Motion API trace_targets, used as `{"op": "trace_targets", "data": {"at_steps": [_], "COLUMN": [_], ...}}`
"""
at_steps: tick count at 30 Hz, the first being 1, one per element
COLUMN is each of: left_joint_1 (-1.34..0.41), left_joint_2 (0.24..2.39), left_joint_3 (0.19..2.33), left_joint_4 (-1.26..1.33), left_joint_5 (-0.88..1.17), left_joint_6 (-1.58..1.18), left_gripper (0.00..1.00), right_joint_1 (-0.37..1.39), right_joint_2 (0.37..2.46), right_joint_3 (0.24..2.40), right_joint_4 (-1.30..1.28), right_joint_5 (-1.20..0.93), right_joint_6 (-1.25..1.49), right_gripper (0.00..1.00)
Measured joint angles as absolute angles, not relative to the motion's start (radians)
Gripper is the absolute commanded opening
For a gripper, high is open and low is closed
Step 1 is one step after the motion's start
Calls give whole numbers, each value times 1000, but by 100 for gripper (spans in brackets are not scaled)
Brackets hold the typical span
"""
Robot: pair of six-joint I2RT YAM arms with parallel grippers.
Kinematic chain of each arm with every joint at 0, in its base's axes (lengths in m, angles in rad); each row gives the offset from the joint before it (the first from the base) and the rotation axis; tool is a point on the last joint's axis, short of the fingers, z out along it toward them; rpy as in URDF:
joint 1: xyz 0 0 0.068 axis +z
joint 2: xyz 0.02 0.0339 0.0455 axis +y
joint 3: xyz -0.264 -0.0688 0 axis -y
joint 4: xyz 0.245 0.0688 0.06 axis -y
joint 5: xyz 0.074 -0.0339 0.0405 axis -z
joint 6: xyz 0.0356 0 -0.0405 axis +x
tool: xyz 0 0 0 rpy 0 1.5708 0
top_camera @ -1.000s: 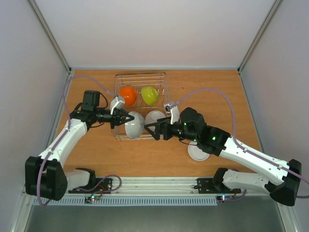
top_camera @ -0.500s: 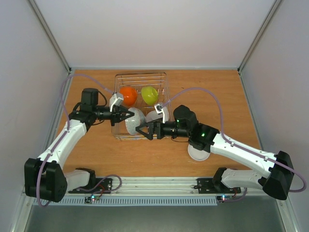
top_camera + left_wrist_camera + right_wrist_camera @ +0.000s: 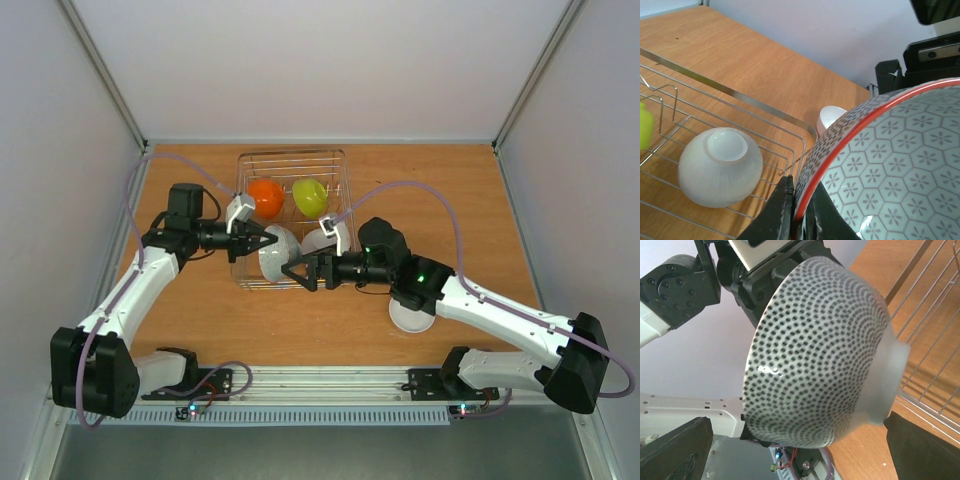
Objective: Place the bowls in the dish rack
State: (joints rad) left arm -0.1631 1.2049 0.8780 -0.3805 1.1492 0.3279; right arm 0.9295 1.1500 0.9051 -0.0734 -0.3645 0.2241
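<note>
Right fingers [image 3: 922,447] swung left along the rack's near edge over the last second and are now at the grey bowl [image 3: 820,355]. The left fingers [image 3: 782,210] and the bowl stayed in place. Almost nothing changed in the last half-second.

You've got the dish rack [image 3: 290,153] on the tabletop [image 3: 440,190], with both sets of fingers meeting over its near end.

- grey bowl: held on edge, with the left fingers clamped on its red rim, one inside and one outside. The right fingers are spread wide, one on either side of the dotted outside, and the foot is close to one of them. You can't tell contact from the wrist view, nor whether the bowl touches the wires.
- white bowl [image 3: 720,167]: upside down in the rack, just beyond the left fingers.
- second white bowl [image 3: 410,318]: on the tabletop outside the rack, behind the right fingers, partly under that arm.
- orange bowl [image 3: 265,197] and lime green bowl [image 3: 310,196]: side by side at the rack's far end, past both sets of fingers, with orange on the left fingers' side.
</note>
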Motion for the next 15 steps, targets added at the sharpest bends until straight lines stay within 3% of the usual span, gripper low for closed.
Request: {"op": "trace_targets", "data": {"at_steps": [9, 12, 15], "left_joint_1": [-163, -162, -162], "left_joint_2": [1211, 1211, 1213], "left_joint_3": [890, 890, 890], "left_joint_4": [-467, -479, -484], "left_joint_5": [1201, 1201, 1202], "left_joint_6": [393, 406, 417], "left_gripper": [0, 0, 0], "right_joint_1": [929, 929, 929], "right_joint_2": [1209, 1221, 1232], "right_joint_3": [944, 950, 960], "right_joint_4": [-98, -97, -93], "right_joint_5": [-352, -358, -378], "right_joint_6": [183, 177, 175], "right_gripper": [96, 87, 69]}}
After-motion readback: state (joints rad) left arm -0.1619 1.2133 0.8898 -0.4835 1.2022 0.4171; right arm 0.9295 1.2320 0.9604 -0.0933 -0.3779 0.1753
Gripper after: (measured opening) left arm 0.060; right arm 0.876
